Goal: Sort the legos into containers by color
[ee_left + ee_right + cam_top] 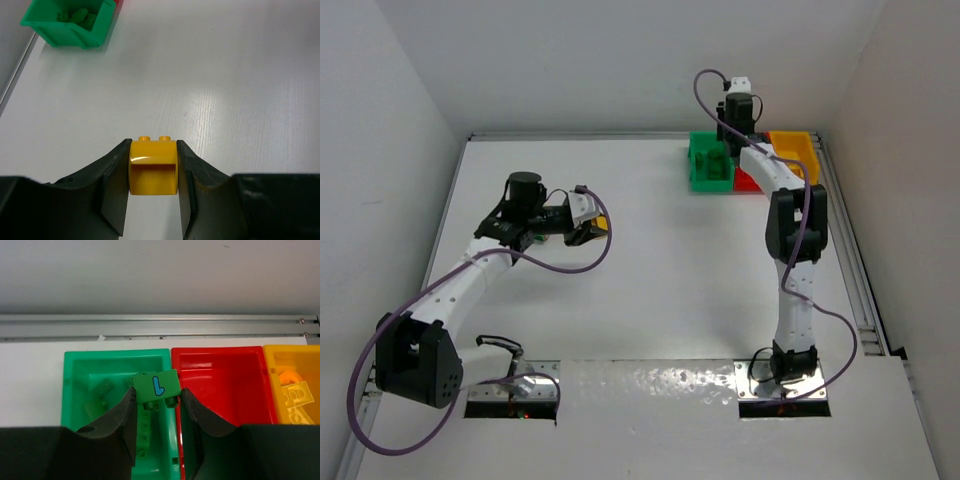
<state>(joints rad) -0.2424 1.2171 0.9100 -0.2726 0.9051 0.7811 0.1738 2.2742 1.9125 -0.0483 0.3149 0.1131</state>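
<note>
Left gripper point(153, 146) clamps a yellow lego point(153, 167) between closed jaws over the table point(225, 75), well apart from the yellow bin point(792, 150), right gripper point(157, 395) pinches a green lego point(157, 385) above the green bin point(115, 354), which already holds greens, yellow bin holds some, red bin point(225, 390) shows none, so both drops remain.

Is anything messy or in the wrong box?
Nothing stands out. The green bin holds green bricks, the yellow bin yellow bricks. The right pincer holds a green brick over the green bin; the left pincer holds a yellow brick.
</note>
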